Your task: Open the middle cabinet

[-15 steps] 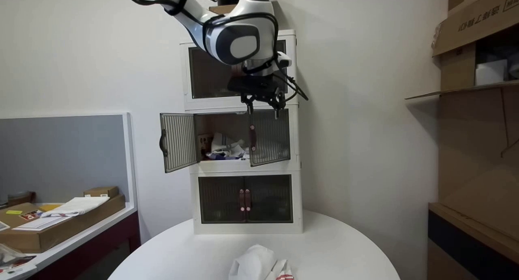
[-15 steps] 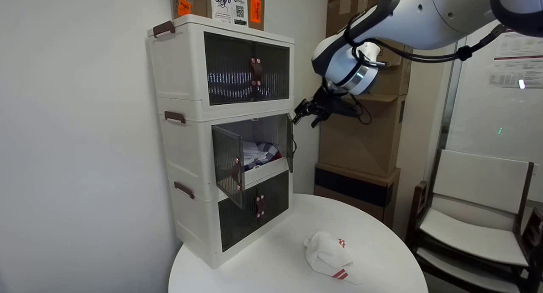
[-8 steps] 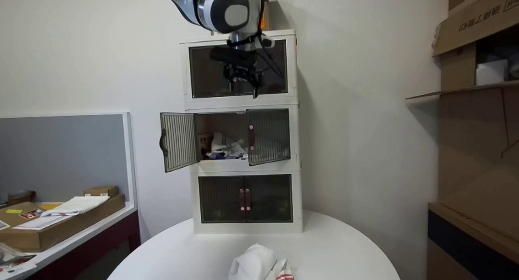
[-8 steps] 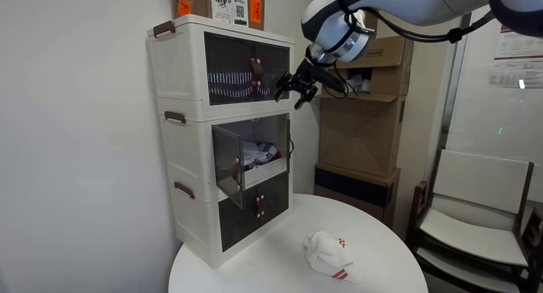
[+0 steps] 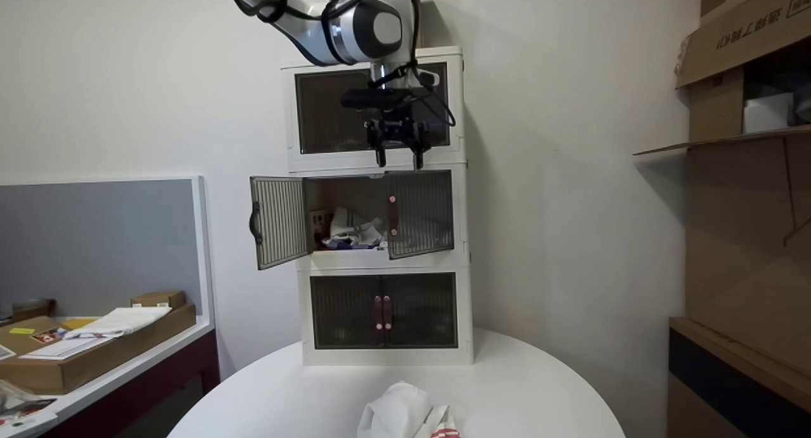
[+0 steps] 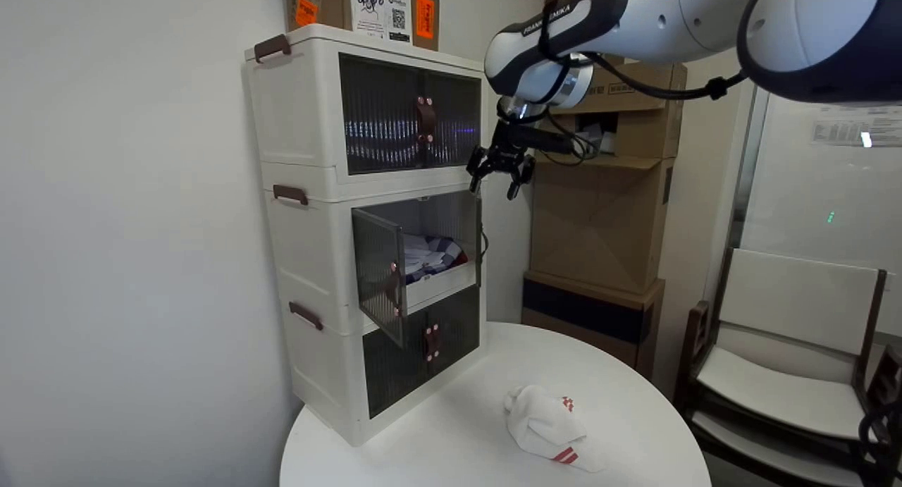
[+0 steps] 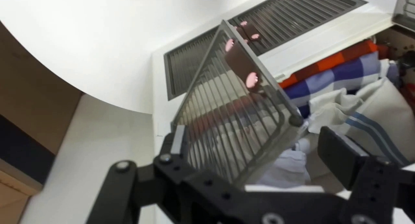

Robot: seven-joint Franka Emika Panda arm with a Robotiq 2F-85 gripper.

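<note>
Middle cabinet (image 5: 355,262), between upper unit (image 6: 384,113) and lower unit (image 5: 405,311): left door panel (image 5: 280,222), standing wide, could swing back if bumped; tinted, ribbed, rectangular. Within, blue-striped cloth (image 7: 385,110), crumpled. Right door panel (image 5: 423,213), ribbed alike, stands ajar; the gripper (image 5: 399,162) just above, jaws spread, could push it closed by descending against its front.

Middle cabinet (image 6: 313,251): looked like smooth plastic.
Its doors (image 5: 284,225): were ribbed and see-through.
Cloths (image 7: 389,107) inside the middle cabinet: were creased fabric.
Table (image 6: 437,441) below the middle cabinet: was smooth.
Box (image 6: 342,11) above the middle cabinet: was matt cardboard.
</note>
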